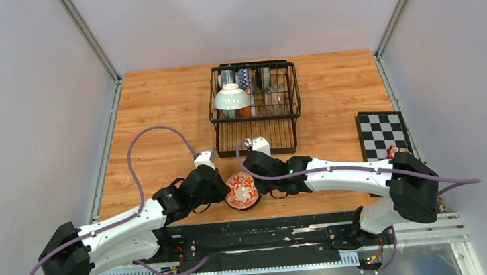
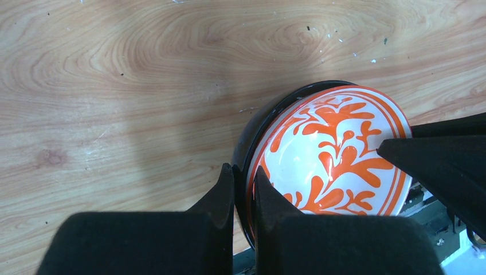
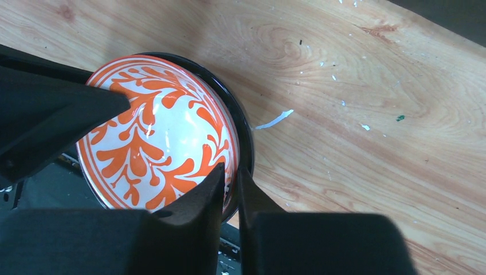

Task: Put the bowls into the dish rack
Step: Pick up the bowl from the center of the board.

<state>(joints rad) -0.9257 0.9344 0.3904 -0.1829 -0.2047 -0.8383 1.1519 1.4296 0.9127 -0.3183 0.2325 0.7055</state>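
Top view: the dish rack (image 1: pixel 257 136), at 12 o'clock on the surface (image 1: pixel 158 119), already holds at least 4 bowls (image 1: pixel 232 98); the exact count is unclear. 1 orange-patterned bowl (image 1: pixel 241 190) sits at 6 o'clock, so loading looks mostly done.

Left wrist view: the left tool (image 2: pixel 243 186) is clenched on its rim at 7 o'clock.

Right wrist view: the right tool (image 3: pixel 230 189) pinches the rim at 5 o'clock.

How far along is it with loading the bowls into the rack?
Several bowls already stand in the dish rack, a pale green bowl among them. The left gripper and right gripper both pinch the rim of the orange-patterned bowl near the arms. It is not yet racked.
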